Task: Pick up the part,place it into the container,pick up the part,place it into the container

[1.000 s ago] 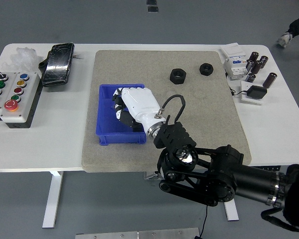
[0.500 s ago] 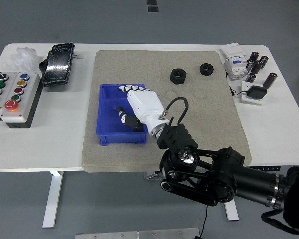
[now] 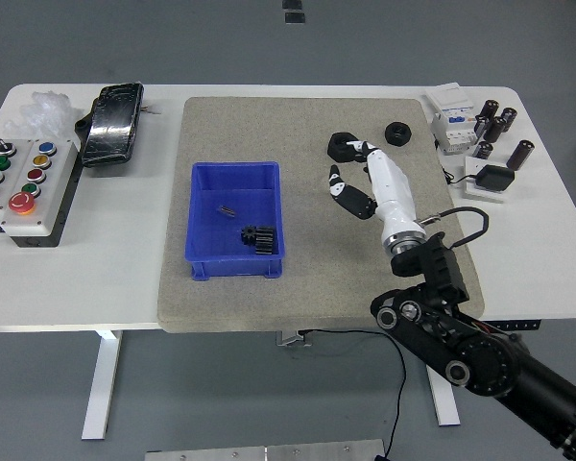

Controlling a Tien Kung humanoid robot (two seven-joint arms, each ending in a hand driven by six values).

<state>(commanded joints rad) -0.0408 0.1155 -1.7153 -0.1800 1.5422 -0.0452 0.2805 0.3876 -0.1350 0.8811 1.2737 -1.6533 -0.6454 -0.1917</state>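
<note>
Sitting inside the blue plastic bin (image 3: 201, 204) on the grey felt mat (image 3: 312, 298) is a small black gear-shaped part (image 3: 258, 239), near the bin's front right corner, with a tiny dark pin-like bit (image 3: 227, 206) lying further back in the same bin. Over on the right side of the mat, the white five-fingered right hand (image 3: 369, 181) on its black arm (image 3: 461, 336) is held above the surface with fingers loosely spread and a bit curled, nothing gripped in them. Its fingertips (image 3: 352, 145) are right at a black hex nut (image 3: 340, 144), partly covering it, though whether they're actually touching can't be told. A second black round nut (image 3: 396, 132) is sat near the mat's far edge, apart from the hand. On the white table (image 3: 125, 288), a grey button box with coloured buttons (image 3: 19, 187) is parked at the left, with a black pouch (image 3: 112, 123) just behind it and some crumpled clear plastic (image 3: 40, 110) beside that. At the far right, a white electrical module (image 3: 451, 130), several dark cylindrical capacitors (image 3: 496, 123) and a small black square pad (image 3: 492, 178) are clustered together.
</note>
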